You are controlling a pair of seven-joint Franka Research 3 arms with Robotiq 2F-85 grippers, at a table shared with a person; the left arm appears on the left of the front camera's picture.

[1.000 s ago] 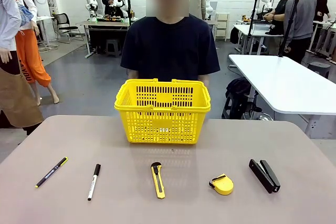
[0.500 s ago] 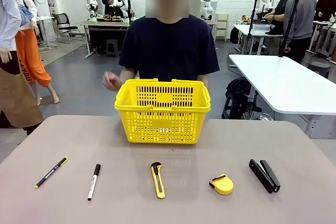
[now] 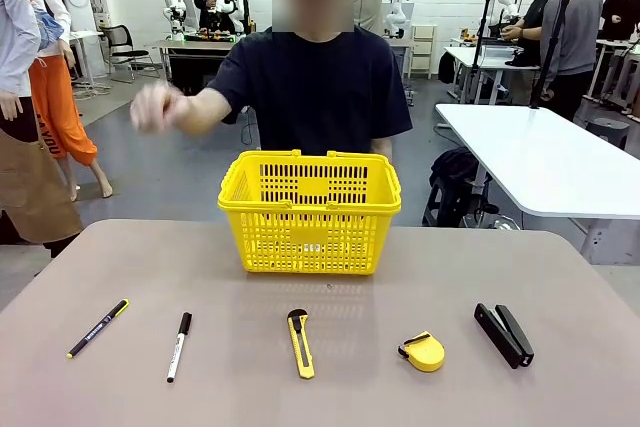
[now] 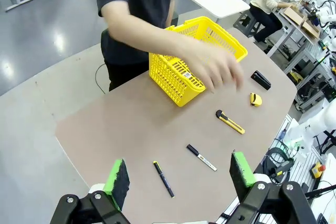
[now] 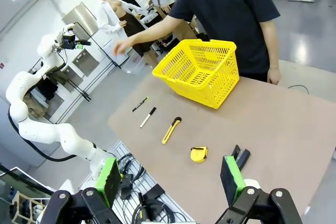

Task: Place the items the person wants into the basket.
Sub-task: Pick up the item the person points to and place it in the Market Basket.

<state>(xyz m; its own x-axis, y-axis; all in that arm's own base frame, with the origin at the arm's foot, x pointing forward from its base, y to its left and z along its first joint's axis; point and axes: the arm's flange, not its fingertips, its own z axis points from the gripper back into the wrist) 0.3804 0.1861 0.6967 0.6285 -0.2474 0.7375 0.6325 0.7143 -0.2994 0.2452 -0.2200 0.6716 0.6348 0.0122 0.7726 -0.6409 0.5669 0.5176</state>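
Note:
The yellow basket [image 3: 310, 212] stands at the table's far middle, in front of the person in the dark T-shirt. In a row near the front edge lie the white marker with a black cap [image 3: 179, 345], the yellow utility knife [image 3: 301, 343] and the tape measure [image 3: 423, 351]. The person's hand [image 3: 158, 107] is raised at shoulder height, out to picture left, blurred. My left gripper [image 4: 179, 174] hangs open high above the table's left end. My right gripper [image 5: 169, 178] is open too, high over the right end, with nothing between its fingers.
A black pen with a yellow tip [image 3: 97, 328] lies at the far left of the row and a black stapler [image 3: 503, 334] at the far right. A white table [image 3: 540, 162] stands behind on the right. The left arm [image 5: 37, 124] shows in the right wrist view.
The person's arm has come up from beside the basket and swung outward to picture left. The items, the basket and both grippers stay as they were.

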